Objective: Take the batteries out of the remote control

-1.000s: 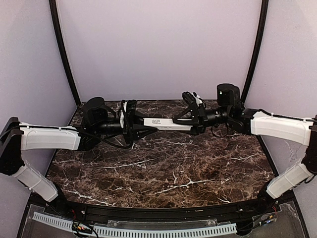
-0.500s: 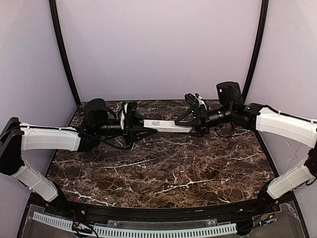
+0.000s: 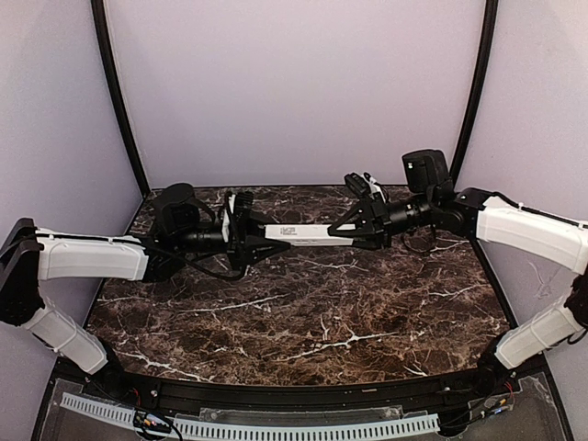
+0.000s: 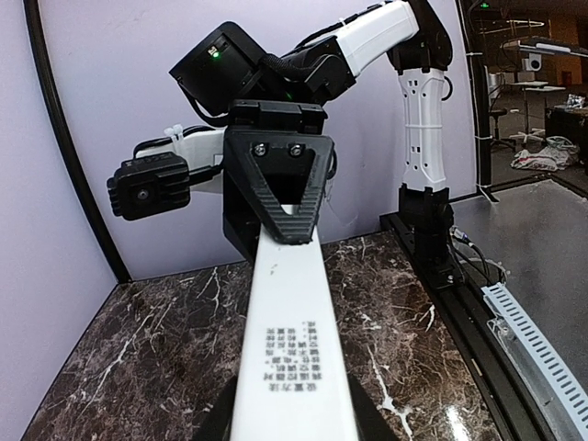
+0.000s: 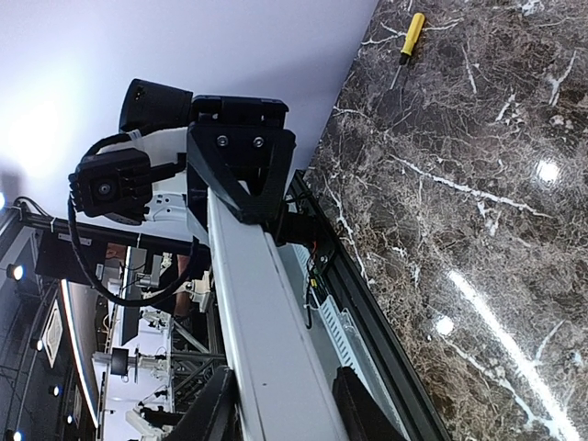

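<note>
The remote control [image 3: 301,233] is a slim white bar with a small dark label, held in the air above the back of the table, one end in each gripper. My left gripper [image 3: 259,237] is shut on its left end, and the bar runs away from the camera in the left wrist view [image 4: 289,367]. My right gripper [image 3: 354,230] is shut on its right end, with the bar between the fingers in the right wrist view [image 5: 266,367]. No batteries show in any view, and the orange-lined recess is hidden.
A yellow-handled stick [image 5: 411,32] lies on the dark marble table [image 3: 303,322] far from the grippers. Black curved posts stand at the back corners. A white perforated rail [image 3: 276,427] runs along the near edge.
The right arm has shifted slightly, and the remote has tilted a little between the two grippers. The left grip has held, and the right gripper has just closed on the remote.
</note>
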